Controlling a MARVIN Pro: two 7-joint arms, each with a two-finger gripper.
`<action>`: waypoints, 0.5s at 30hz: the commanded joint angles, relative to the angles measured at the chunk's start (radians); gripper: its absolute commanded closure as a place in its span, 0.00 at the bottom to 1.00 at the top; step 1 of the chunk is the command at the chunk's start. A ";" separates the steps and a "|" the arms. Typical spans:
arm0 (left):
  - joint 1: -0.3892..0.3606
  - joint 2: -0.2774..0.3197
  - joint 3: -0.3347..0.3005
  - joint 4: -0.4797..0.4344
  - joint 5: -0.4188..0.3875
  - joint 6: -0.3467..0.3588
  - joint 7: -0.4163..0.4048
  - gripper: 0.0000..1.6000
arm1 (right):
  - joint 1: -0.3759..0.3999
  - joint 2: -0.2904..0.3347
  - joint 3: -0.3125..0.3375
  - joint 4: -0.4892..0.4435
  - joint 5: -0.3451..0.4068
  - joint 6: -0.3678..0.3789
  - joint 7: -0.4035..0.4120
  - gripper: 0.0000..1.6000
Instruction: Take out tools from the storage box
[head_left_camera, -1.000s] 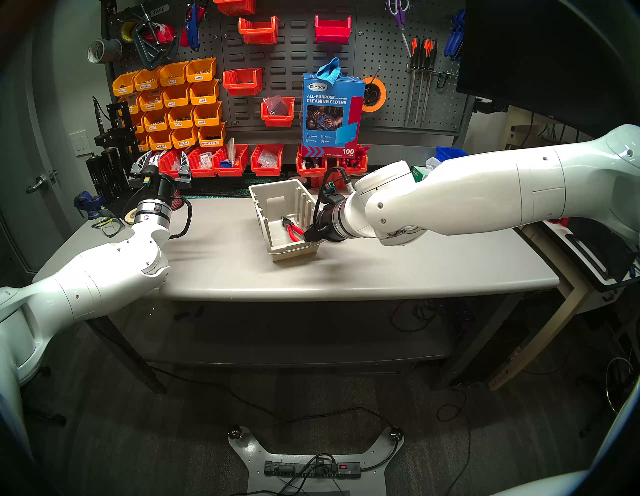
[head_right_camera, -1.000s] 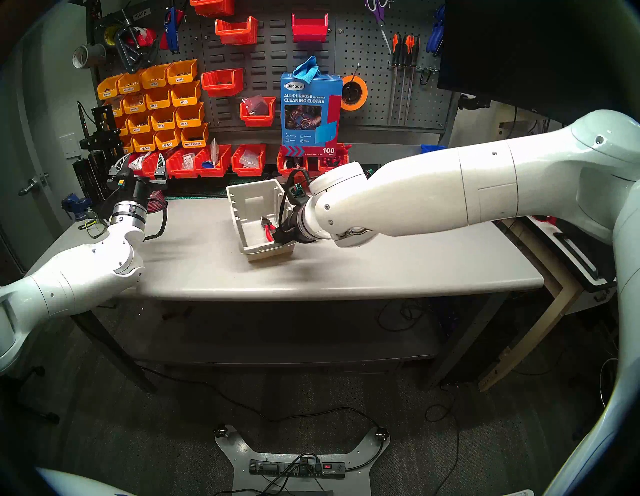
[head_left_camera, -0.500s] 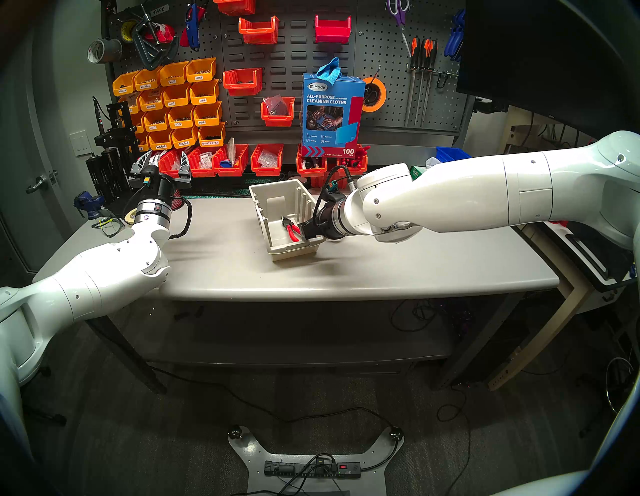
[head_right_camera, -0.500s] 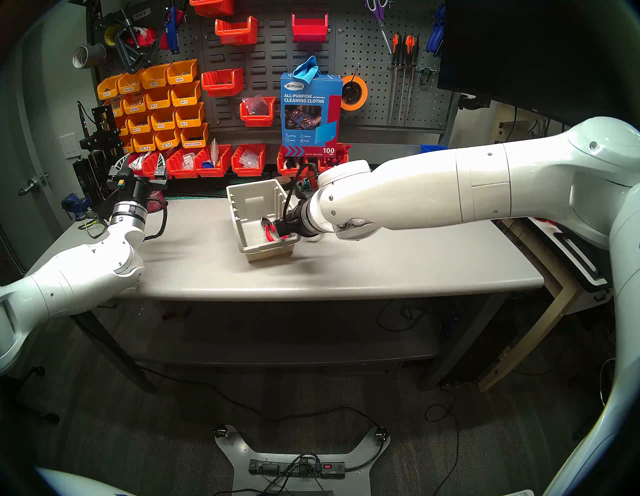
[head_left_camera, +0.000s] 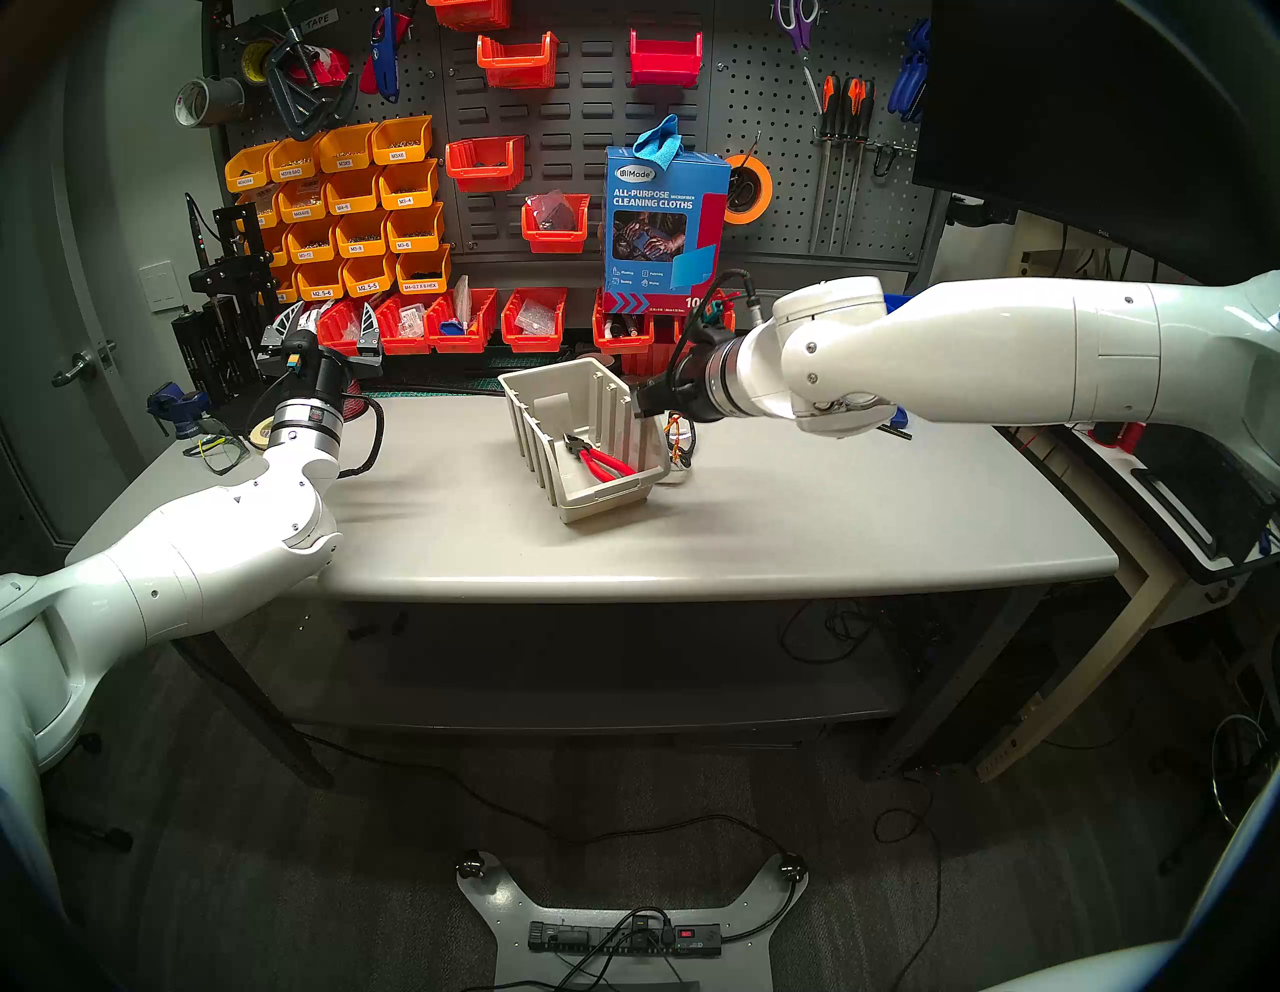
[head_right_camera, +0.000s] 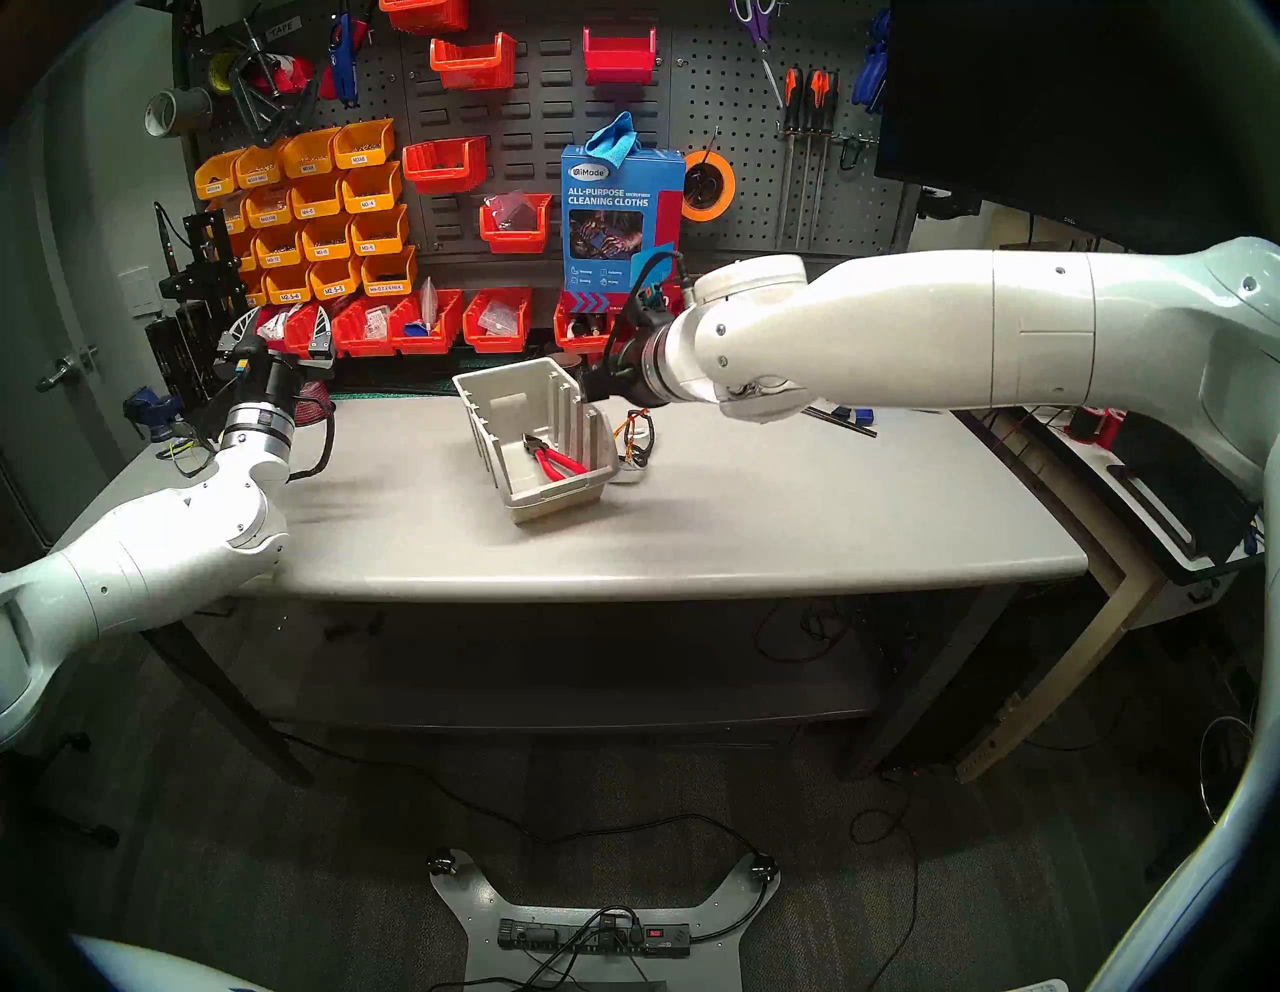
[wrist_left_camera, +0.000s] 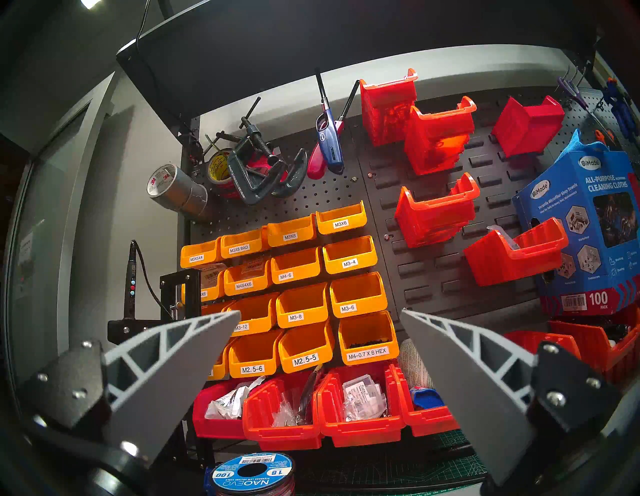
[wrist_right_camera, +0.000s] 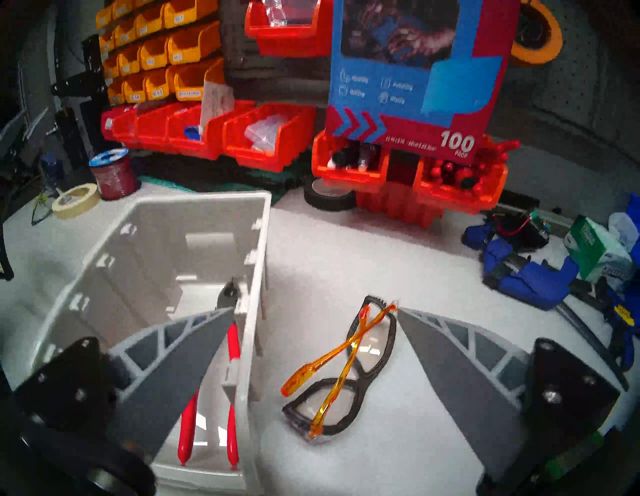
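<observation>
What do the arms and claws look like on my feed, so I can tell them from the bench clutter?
Both arms are glossy white rounded shells with small dark screws. Each wrist ends in a silver ring and a black housing with a looping black cable and a teal connector. The left claw and right claw each have two grey, pointed, truss-ribbed fingers on black bolted mounts.

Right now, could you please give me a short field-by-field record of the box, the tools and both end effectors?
box: beige open bin on the table, near its middle
pliers: red-handled, lying inside the box
glasses: folded, orange arms, on the table just outside the box's right wall
right end effector: open, empty, raised above the box's right wall and the glasses
left end effector: open, empty, held up at the table's far left, facing the wall bins
left to take out: the pliers
</observation>
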 joint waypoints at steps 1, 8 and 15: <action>-0.014 0.000 -0.011 0.002 -0.002 -0.001 0.002 0.00 | 0.081 0.044 0.035 -0.010 -0.033 0.002 0.032 0.00; -0.015 0.000 -0.011 0.002 -0.002 -0.001 0.002 0.00 | 0.095 0.082 0.030 -0.009 -0.037 -0.003 0.017 0.00; -0.015 0.000 -0.011 0.002 -0.002 -0.001 0.002 0.00 | 0.095 0.130 0.018 -0.013 -0.039 -0.022 0.006 0.00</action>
